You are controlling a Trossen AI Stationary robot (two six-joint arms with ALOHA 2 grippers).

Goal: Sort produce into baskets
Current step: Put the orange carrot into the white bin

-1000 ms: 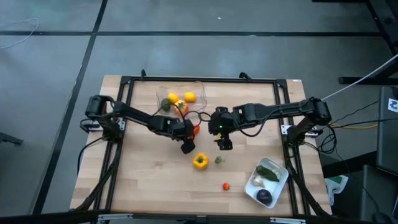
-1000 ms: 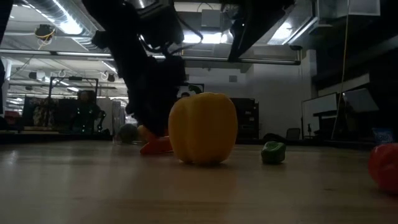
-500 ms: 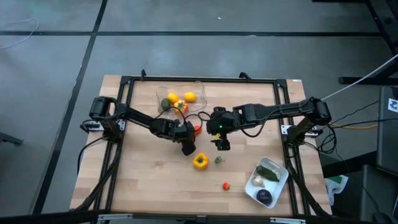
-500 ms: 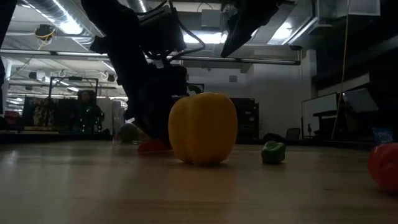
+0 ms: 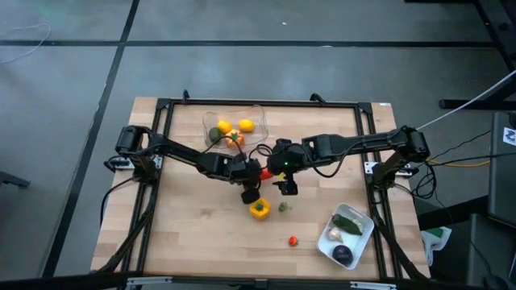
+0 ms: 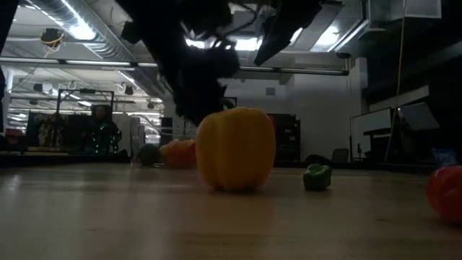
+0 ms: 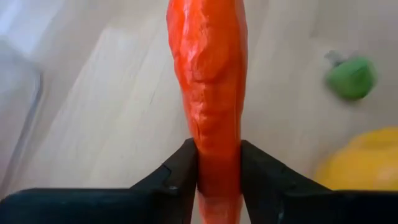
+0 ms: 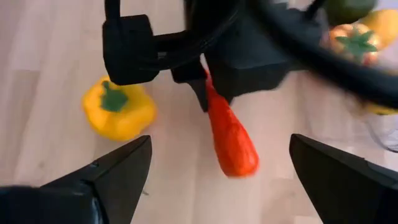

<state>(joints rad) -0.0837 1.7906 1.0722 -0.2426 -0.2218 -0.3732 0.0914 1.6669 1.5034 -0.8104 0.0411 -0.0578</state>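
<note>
A red carrot-like piece (image 7: 208,74) sticks out ahead of my left gripper (image 7: 219,149), which is shut on it at mid-table, just near of the clear tub (image 5: 234,129). My right gripper (image 8: 217,180) hangs open just to its right, above the wood, with nothing between its fingers. A yellow pepper (image 5: 259,209) and a small green piece (image 5: 284,207) stand on the table just near of both grippers. The tub holds lemons, an orange tomato and a green piece. The white tray (image 5: 364,235) holds a green piece and a purple ball. My left gripper pinches the red piece's narrow end (image 7: 217,163) between its two fingers (image 7: 183,171). They come from the table's left, slanting down. The piece runs straight on ahead of them, its thick rounded end (image 8: 239,162) foremost. Whether that end touches the wood I cannot tell.
A small red piece (image 5: 293,240) lies near the table's front, left of the white tray. A black frame (image 5: 161,109) runs round the tabletop. Bare wood spreads over the near left quarter.
My left gripper has taken hold of the red piece and shifted a little toward the table's right and near edges, closer to the yellow pepper. The red piece has left the spot on the wood where it lay.
</note>
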